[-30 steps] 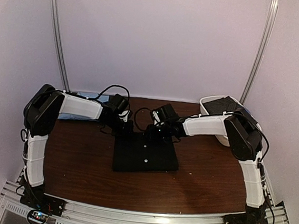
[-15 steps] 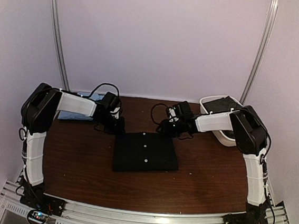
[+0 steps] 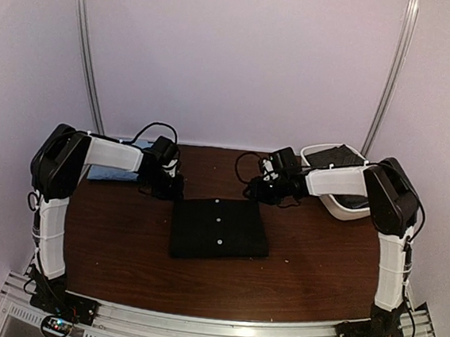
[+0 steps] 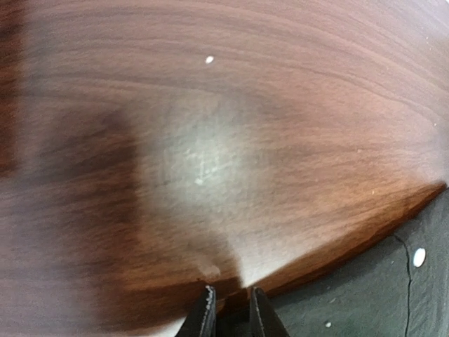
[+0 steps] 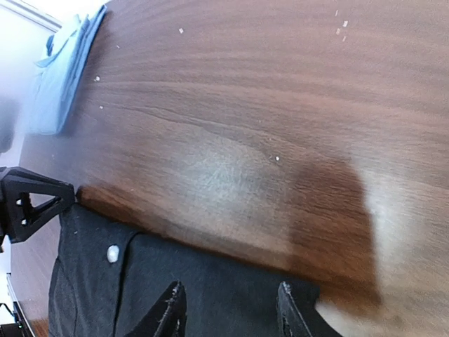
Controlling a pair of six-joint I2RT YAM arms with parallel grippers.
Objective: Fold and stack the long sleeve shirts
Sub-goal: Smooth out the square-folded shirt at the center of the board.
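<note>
Black shirt [image 3: 219, 229] lies folded to a flat square at mid-table, pale buttons in a line up its middle, all four edges lying on the wood. Table [image 3: 122, 246]: bare wood on all sides of the square, widest toward the near edge and to the left and right; a narrower strip at the far side, where both wrists hang. Left gripper [image 4: 228, 317]: over the shirt's far left corner, tips at the line where cloth meets wood; jaws drawn close with a thin gap, nothing between them. Right gripper [image 5: 228, 312]: over the shirt's far edge toward the right corner, jaws clearly apart, empty, with cloth below the tips and bare wood beyond. Whether either set of tips touches the cloth cannot be told. Light blue shirt [image 3: 109, 175]: at the far left by the wall, partly behind the left forearm, well apart from the black one. White tub [image 3: 346, 214]: far right corner, dark cloth inside, behind the right forearm.
</note>
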